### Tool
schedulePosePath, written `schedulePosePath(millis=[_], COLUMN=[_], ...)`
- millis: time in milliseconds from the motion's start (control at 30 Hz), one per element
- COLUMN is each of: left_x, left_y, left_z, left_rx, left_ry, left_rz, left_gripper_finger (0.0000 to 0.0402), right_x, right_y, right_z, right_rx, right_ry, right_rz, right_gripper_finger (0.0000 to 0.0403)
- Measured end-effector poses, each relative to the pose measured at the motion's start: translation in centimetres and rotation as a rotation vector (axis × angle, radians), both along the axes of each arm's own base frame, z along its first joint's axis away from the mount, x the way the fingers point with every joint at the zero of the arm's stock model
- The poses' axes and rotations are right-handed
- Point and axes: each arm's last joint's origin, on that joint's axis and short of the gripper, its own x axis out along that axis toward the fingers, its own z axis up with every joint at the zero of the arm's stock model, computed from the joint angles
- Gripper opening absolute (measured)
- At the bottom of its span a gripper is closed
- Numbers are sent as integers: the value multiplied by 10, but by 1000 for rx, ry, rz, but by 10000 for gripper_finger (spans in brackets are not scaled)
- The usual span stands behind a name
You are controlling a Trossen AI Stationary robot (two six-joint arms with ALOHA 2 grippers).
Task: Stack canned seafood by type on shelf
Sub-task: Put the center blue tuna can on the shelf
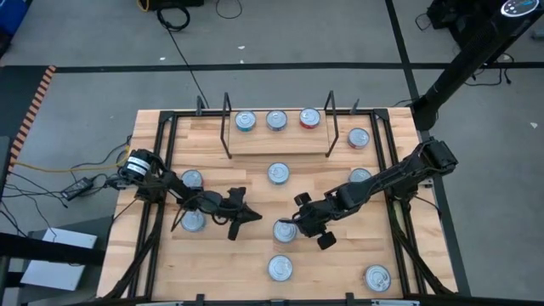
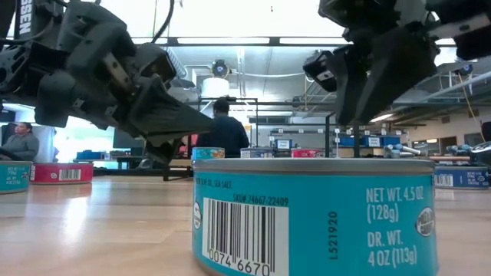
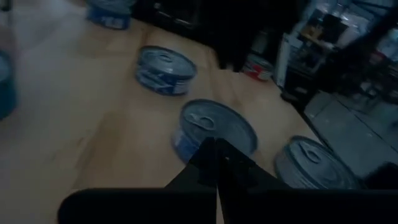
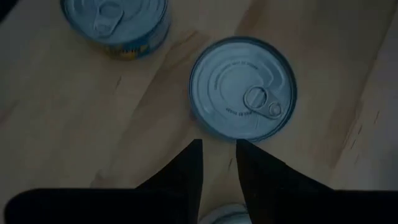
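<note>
Your shelf [image 1: 276, 140] sits at the worktop's [image 1: 255, 255] far edge, carrying three tins [image 1: 276, 120]. Your right gripper [image 1: 308, 223] hovers mid-worktop beside a tin [image 1: 285, 230], fingers slightly parted, empty. Your left gripper [image 1: 242, 212] hangs left of it, fingers together.

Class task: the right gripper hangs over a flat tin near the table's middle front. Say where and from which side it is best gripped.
Grip the tin across its short side wall, coming straight down from above. It lies flat on the table, lid up, with its round rim free all around. The right gripper is above it, fingers only narrowly apart, and would probably need to open wider first.
</note>
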Motion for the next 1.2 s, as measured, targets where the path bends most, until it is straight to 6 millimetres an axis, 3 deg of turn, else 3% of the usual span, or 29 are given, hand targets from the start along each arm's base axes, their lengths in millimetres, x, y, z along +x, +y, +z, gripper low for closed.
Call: schedulePosePath(millis=[367, 767, 933, 1200], left_x=[2, 3, 3, 3], left_y=[-4, -5, -5, -5], left_z=[1, 2, 1, 1], left_rx=[0, -28, -27, -31], left_ry=[-4, 2, 5, 18], left_rz=[-27, -34, -35, -35], left_gripper_finger=[0, 0, 0, 0], right_x=[31, 28, 30, 33], right_y=[15, 29, 30, 32], right_z=[-20, -23, -34, -38], right_rx=[-93, -125, -137, -154], right_ry=[23, 38, 59, 34], right_rz=[108, 195, 211, 229], right_gripper_finger=[107, 101, 95, 55])
